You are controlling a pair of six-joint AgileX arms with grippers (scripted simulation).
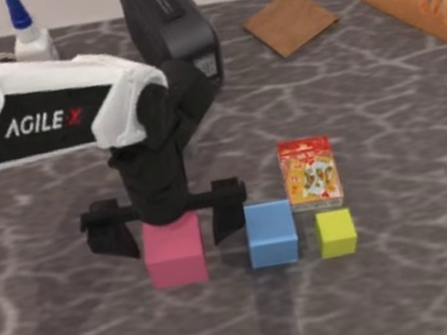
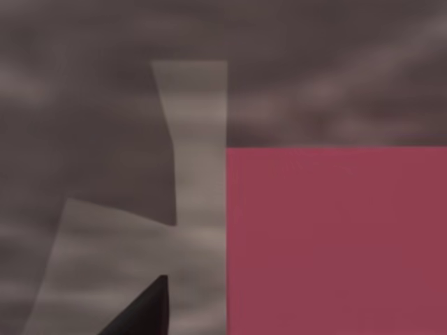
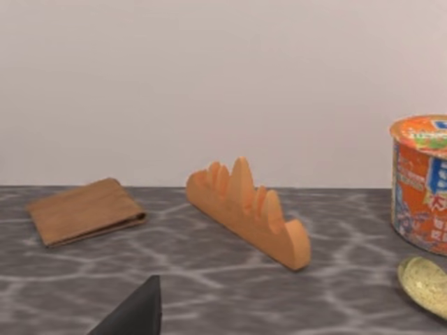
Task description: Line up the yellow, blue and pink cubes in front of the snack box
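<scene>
The pink cube (image 1: pixel 173 250) rests on the table, leftmost in a row with the light-blue cube (image 1: pixel 270 233) and the small lime-yellow cube (image 1: pixel 336 232). The snack box (image 1: pixel 310 172) lies just behind the blue and yellow ones. My left gripper (image 1: pixel 169 224) hangs over the pink cube's far edge, open, one finger on either side of it and a gap showing. In the left wrist view the pink cube (image 2: pixel 335 241) stands apart from a dark fingertip (image 2: pixel 150 307). My right arm is out of the top view; its wrist view shows one fingertip (image 3: pixel 140 314) off to the side, open, holding nothing.
A glue bottle (image 1: pixel 28 33) and a black device (image 1: pixel 172 31) stand at the back left. A brown wallet (image 1: pixel 290 21) and an orange toothed rack (image 1: pixel 415 5) lie at the back right. The right wrist view also shows a noodle cup (image 3: pixel 419 181) and a speckled spoon-like thing (image 3: pixel 426 283).
</scene>
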